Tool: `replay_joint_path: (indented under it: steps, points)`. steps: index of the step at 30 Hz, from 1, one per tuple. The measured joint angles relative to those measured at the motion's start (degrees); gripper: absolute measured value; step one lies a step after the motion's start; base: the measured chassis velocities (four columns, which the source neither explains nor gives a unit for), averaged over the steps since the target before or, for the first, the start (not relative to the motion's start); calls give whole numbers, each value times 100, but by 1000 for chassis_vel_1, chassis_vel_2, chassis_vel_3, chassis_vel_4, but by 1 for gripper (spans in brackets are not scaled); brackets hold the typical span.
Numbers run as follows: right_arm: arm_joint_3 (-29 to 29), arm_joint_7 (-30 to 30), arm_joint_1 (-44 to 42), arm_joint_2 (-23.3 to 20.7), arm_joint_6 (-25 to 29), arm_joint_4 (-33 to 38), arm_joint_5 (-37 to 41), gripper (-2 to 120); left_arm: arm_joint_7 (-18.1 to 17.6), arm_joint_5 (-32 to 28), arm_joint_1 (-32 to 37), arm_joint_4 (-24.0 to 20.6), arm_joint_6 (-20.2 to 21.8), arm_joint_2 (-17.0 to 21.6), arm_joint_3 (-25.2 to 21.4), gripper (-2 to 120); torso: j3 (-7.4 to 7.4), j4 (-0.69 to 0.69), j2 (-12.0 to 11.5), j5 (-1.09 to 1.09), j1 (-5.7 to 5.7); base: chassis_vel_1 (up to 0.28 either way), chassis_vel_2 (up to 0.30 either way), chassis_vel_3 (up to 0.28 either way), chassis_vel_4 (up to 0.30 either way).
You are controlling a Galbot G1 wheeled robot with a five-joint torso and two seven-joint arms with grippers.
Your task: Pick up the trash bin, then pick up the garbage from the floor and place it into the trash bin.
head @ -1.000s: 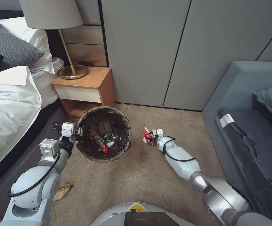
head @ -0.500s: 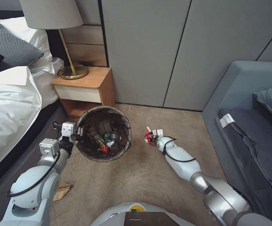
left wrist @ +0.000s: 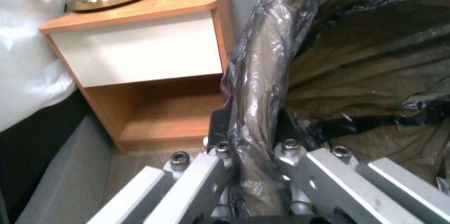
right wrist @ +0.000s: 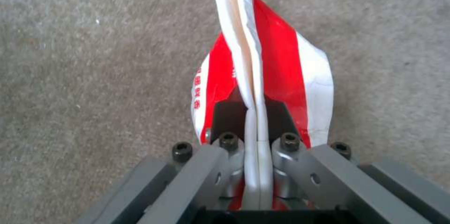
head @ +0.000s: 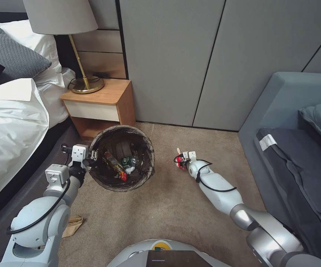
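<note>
My left gripper [head: 92, 158] clamps trash bin [head: 122, 158] rim, bin beside nightstand [head: 99, 105] | my right gripper [head: 180, 160] pinches red-and-white wrapper [right wrist: 262, 76] over carpet [head: 160, 207], right of bin | other litter [head: 121, 165] inside bin

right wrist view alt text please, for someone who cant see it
The right end effector is shut on a crumpled red and white snack wrapper, pinching its pale folded edge between the two dark fingers. Behind the wrapper lies beige-brown short-pile carpet.
</note>
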Motion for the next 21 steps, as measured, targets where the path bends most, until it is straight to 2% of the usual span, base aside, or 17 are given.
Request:
replay_joint_path:
  steps: [4, 7, 8, 10, 11, 14, 15, 18, 19, 20, 21]
  points:
    - [28, 122, -109, -232, -126, 429, 264, 0, 0, -1, -1, -8, 2, -2, 6, 0, 0, 0, 0, 1, 0, 0, 0, 0, 0]
    - [280, 377, -361, -728, -374, 1489, 810, 0, 0, -2, -2, -15, 5, -4, 5, 0, 0, 0, 0, 1, 0, 0, 0, 0, 0]
    - [280, 377, -361, -728, -374, 1489, 810, 0, 0, -2, -2, -15, 5, -4, 5, 0, 0, 0, 0, 1, 0, 0, 0, 0, 0]
    - [475, 609, -564, -1122, -549, 2323, 1239, 0, -2, 0, -8, -15, 6, -11, 7, 0, 0, 0, 0, -1, 0, 0, 0, 0, 0]
    - [475, 609, -564, -1122, -549, 2323, 1239, 0, -2, 0, -8, -15, 6, -11, 7, 0, 0, 0, 0, -1, 0, 0, 0, 0, 0]
    - [813, 936, -927, -1702, -796, 3599, 1886, 0, -1, 7, -20, -14, 7, -26, 35, 0, 0, -2, 0, 1, 0, 0, 0, 0, 0]
    - [813, 936, -927, -1702, -796, 3599, 1886, 0, -1, 7, -20, -14, 7, -26, 35, 0, 0, -2, 0, 1, 0, 0, 0, 0, 0]
    - [1108, 1187, -1153, -2063, -947, 4609, 2469, 0, -1, 13, -28, -14, 8, -44, 49, 0, -1, -1, 0, 0, 0, 0, 0, 0, 0]
    - [1108, 1187, -1153, -2063, -947, 4609, 2469, 0, -1, 13, -28, -14, 8, -44, 49, 0, -1, -1, 0, 0, 0, 0, 0, 0, 0]
    - [1252, 1295, -1249, -2230, -993, 5095, 2795, 0, 0, 14, -30, -15, 9, -50, 50, 0, -1, 0, 0, 0, 0, 0, 0, 0, 0]
    - [1281, 1319, -1266, -2263, -1002, 5191, 2875, 0, -1, 15, -30, -15, 9, -51, 50, 0, -1, 0, 0, 0, 0, 0, 0, 0, 0]
